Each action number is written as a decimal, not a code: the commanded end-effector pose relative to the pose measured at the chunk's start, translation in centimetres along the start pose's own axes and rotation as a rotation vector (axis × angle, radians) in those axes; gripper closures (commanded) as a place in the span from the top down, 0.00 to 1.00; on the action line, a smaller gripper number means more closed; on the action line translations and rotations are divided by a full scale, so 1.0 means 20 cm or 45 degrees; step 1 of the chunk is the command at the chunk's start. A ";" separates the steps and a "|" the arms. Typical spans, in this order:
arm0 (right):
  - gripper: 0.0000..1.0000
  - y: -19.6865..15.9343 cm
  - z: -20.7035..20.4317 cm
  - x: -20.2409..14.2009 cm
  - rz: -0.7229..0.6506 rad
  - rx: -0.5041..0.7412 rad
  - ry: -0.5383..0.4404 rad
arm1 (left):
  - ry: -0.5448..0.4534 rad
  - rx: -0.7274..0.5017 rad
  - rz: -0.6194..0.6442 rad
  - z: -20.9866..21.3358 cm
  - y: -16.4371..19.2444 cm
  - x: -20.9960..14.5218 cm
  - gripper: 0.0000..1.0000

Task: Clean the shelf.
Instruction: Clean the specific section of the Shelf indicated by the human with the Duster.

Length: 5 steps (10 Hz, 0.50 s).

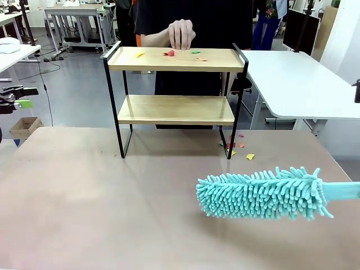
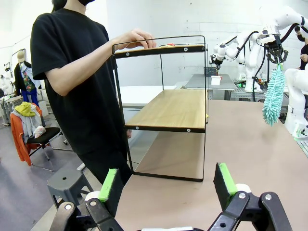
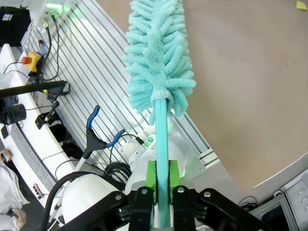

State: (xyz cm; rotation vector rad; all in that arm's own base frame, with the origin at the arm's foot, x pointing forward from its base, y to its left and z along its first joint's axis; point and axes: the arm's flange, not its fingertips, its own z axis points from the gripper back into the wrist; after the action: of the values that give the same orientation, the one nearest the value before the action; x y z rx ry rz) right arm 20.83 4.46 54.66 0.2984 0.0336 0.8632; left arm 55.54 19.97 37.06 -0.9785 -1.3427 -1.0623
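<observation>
Right pincer (image 3: 162, 175) tight on duster (image 1: 261, 193) handle, left pincer (image 2: 167, 185) agape, open table (image 1: 112, 197) short of shelf (image 1: 175, 109)

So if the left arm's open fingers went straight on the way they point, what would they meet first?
Probably the small two-tier shelf with light wooden boards and black metal frame, near its lower board.

Bright even room light, soft shadow beneath the shelf (image 1: 174, 109), sharp focus, wrist views bowed (wide-angle)
</observation>
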 end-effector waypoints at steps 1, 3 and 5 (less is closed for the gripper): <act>0.13 0.00 0.02 0.01 -0.011 0.000 -0.022 | -0.003 0.001 -0.006 0.00 -0.01 0.02 1.00; 0.13 0.00 0.00 0.00 0.000 0.000 0.000 | -0.003 0.001 -0.006 0.00 -0.01 0.02 1.00; 0.13 0.11 0.08 0.11 0.055 0.091 -0.128 | -0.003 0.001 -0.006 0.00 -0.01 0.02 1.00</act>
State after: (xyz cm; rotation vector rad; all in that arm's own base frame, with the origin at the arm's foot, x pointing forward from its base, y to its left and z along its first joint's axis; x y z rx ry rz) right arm 20.64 5.46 55.50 0.3508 0.0077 0.8812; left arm 55.55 19.97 37.06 -0.9785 -1.3427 -1.0623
